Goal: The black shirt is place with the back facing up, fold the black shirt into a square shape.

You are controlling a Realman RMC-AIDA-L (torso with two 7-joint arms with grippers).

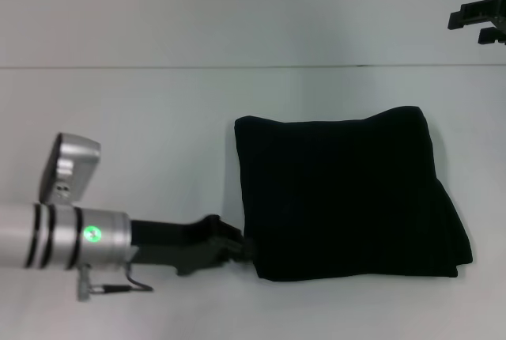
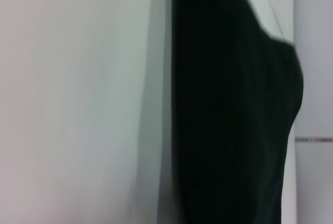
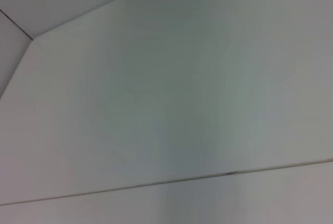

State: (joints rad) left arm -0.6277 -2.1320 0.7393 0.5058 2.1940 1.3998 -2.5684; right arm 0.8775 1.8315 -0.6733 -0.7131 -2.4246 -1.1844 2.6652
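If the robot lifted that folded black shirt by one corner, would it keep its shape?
Probably not. The black shirt lies in soft stacked layers with rounded edges, so it would likely droop and unfold. Pushed by the left gripper at its near corner, it would probably bunch on the table rather than slide whole.

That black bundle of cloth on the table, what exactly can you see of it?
The black shirt is plain, soft-looking dark fabric, folded into a thick, roughly square bundle with stacked layers showing along its right edge. No lettering, sleeves or collar show. It lies flat on the white table, right of centre. Its top edge sags slightly in the middle, and its lower right corner bulges outward. The left gripper meets its lower left corner and is most likely pinching the cloth. The right gripper hangs far off, not touching it.
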